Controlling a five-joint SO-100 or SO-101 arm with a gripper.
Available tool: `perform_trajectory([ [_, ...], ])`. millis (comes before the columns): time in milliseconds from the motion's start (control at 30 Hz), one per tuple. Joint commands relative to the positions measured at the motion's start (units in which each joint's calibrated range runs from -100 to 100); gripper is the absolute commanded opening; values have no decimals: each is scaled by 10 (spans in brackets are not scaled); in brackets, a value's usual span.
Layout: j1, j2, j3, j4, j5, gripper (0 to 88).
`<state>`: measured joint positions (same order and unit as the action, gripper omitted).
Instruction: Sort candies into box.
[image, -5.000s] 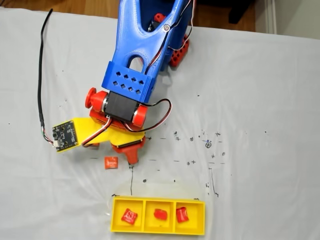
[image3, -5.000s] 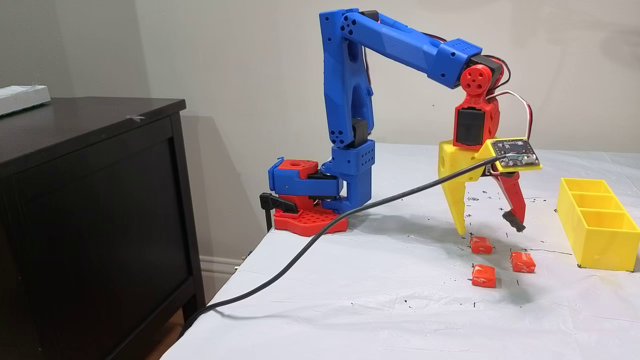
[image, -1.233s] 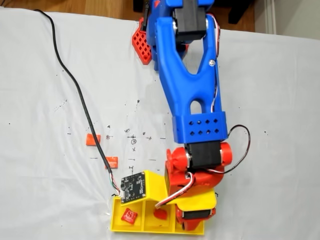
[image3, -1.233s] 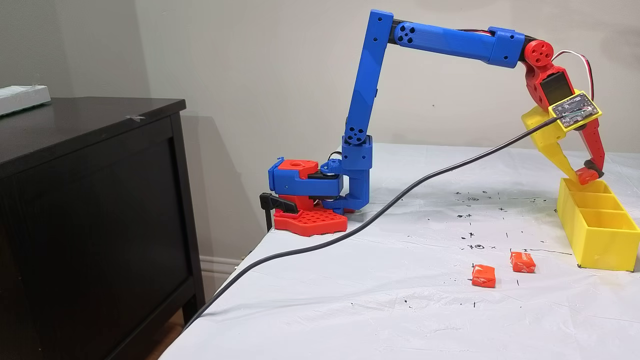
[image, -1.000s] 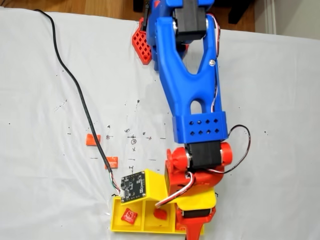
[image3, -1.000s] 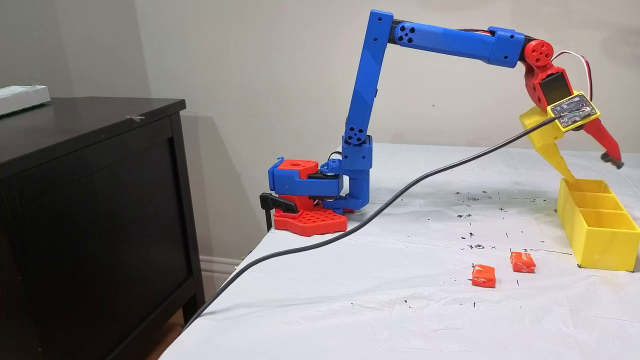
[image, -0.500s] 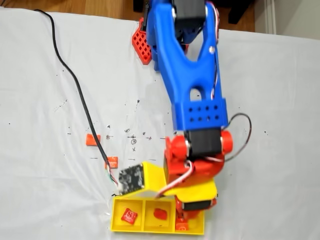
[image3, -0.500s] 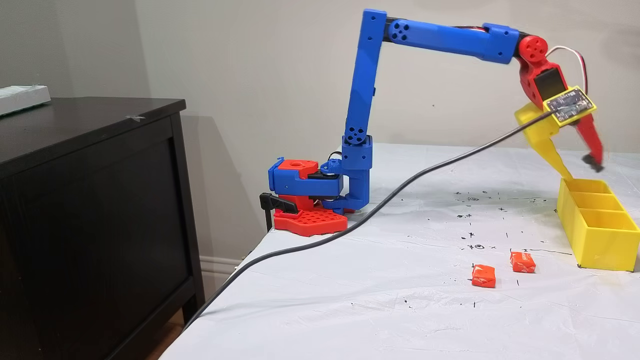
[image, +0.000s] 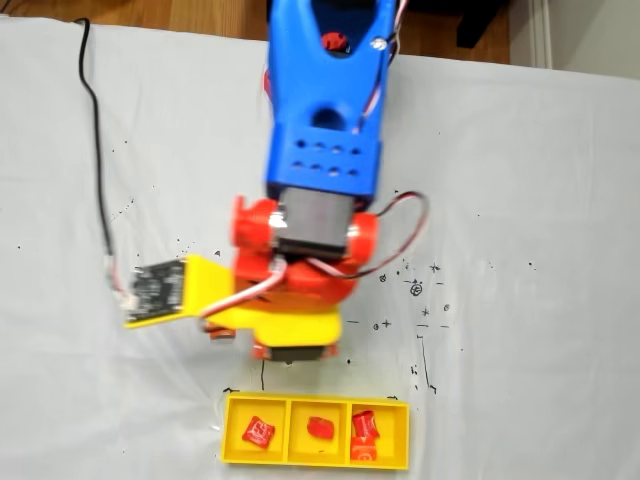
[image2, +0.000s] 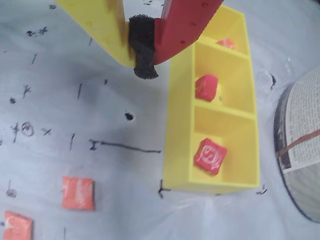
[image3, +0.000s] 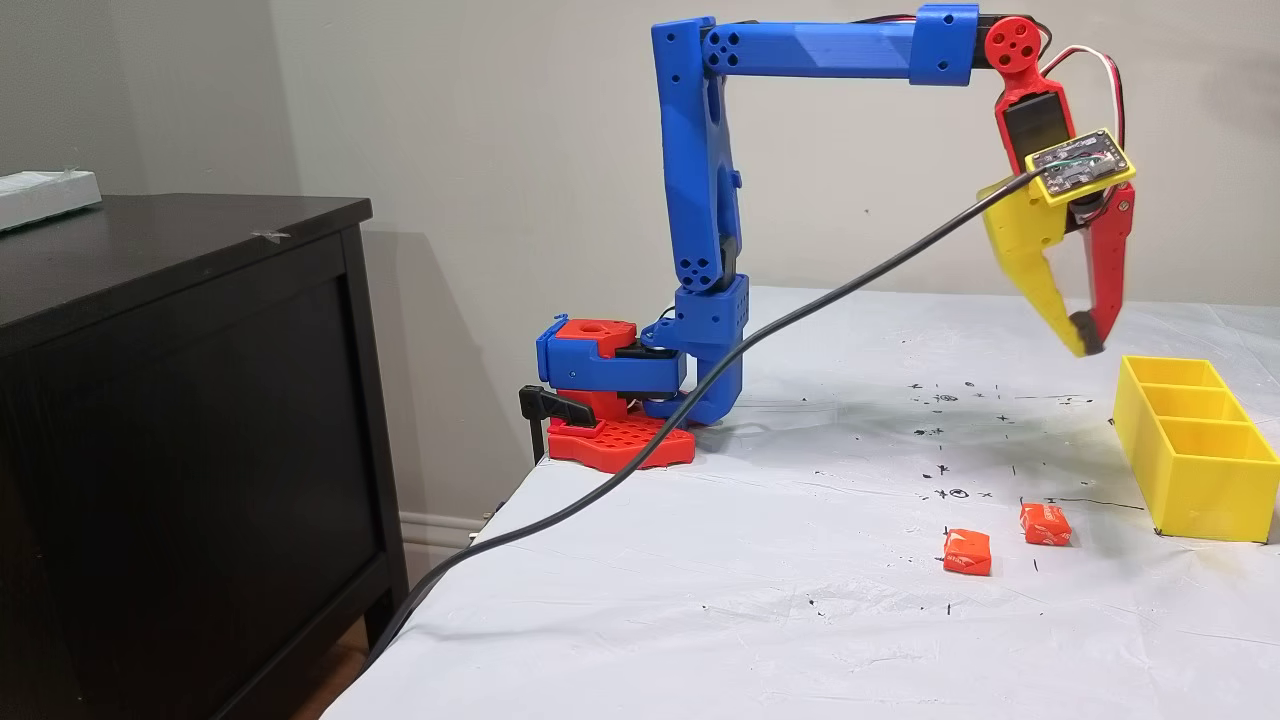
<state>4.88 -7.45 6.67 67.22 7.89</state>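
above the white table cover (image3: 700, 620), near the box (image3: 1195, 490), the gripper (image3: 1083, 338) hung with its yellow and red fingers pressed tip to tip and nothing between them. in the wrist view the black pad on the red finger met the yellow finger directly.

the box sat at the near edge of the table in a fixed view (image: 232, 440), holding 4 candies: 1 in the left compartment (image: 259, 432), 1 in the middle (image: 320, 428), and 2 in the right (image: 363, 427). 2 more candies lay loose on the cover, 1 (image3: 1045, 524) nearer the box and 1 (image3: 967, 552) a little farther out.

the next pick would likely go best on the nearer loose candy: spread the fingers before descending, come straight down so 1 finger lands on each side, and keep the trailing cable (image3: 700, 390) off the sweets.

the left-compartment candy showed white print on its wrapper (image2: 210, 155), too blurred to read. small ink marks dotted the cover (image2: 27, 130), none legible as words.
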Motion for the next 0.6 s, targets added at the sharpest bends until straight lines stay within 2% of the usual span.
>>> perform_trajectory([
  [0, 48, 17, -49, 18, 43, 2],
  [333, 130, 20, 22, -32, 112, 2],
  [467, 153, 44, 15, -15, 138, 2],
  [567, 160, 66, -5, -1, 139, 2],
])
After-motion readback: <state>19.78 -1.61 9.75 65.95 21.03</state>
